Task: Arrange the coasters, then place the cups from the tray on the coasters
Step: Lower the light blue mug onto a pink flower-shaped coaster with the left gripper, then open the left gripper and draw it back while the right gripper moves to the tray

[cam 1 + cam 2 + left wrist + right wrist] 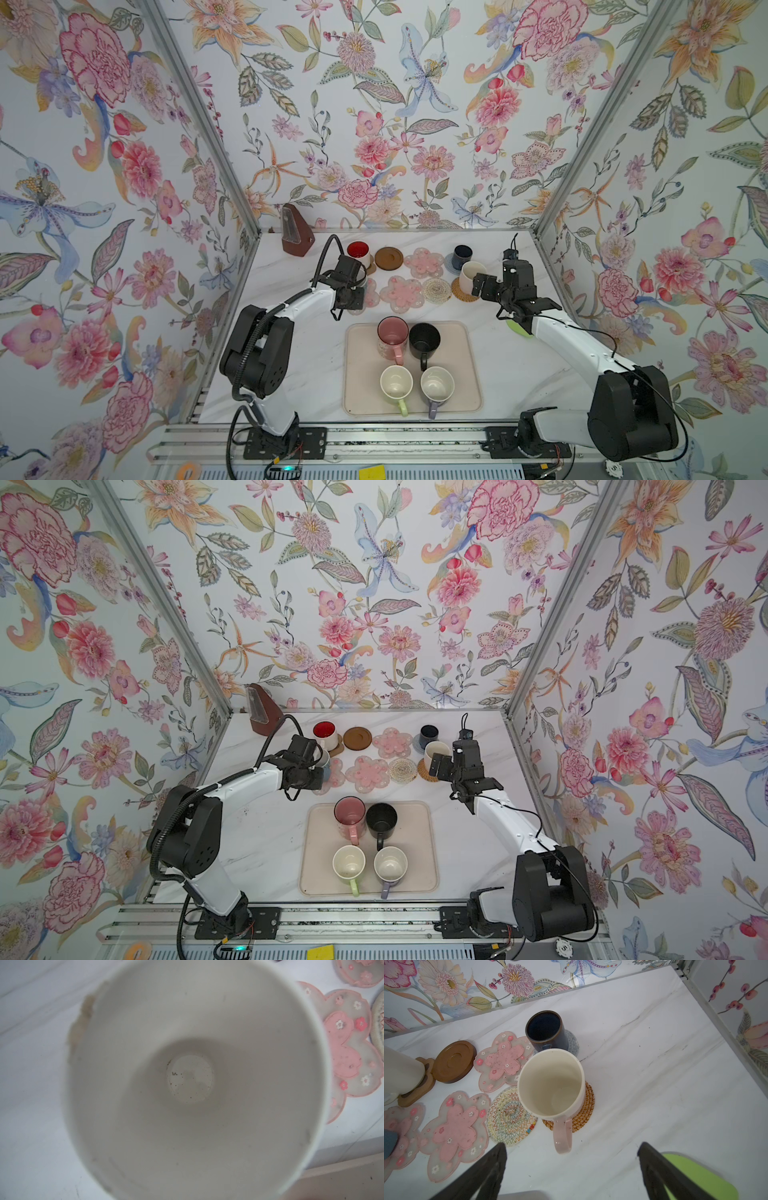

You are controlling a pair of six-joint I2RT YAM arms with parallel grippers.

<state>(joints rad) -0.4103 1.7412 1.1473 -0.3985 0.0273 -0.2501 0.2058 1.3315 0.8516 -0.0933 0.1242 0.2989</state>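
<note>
In both top views the tray (357,401) is seen at the near edge of the worktop (291,266). Four cups are stood on it: the pink cup (392,334), black cup (424,338), green cup (396,384) and lavender cup (437,384). Coasters are laid in two rows by the far edge. The red-inside cup (358,251) is set on the paw coaster (371,268), the navy cup (462,254) on the grey-blue coaster (448,265), and the cream cup (471,275) on the tan coaster (459,293). The left claw (352,296) is hung over the leftmost flower coaster (372,293), with the blue cup (325,766) beneath it.

The left wrist view is filled by the blue cup's white inside. The left claw is pressed together, but whether the cup is pinched cannot be told.

In the right wrist view the right claw (571,1145) is spread wide and nothing is gripped. The cream cup's pink handle is pointed toward its gap.
</note>
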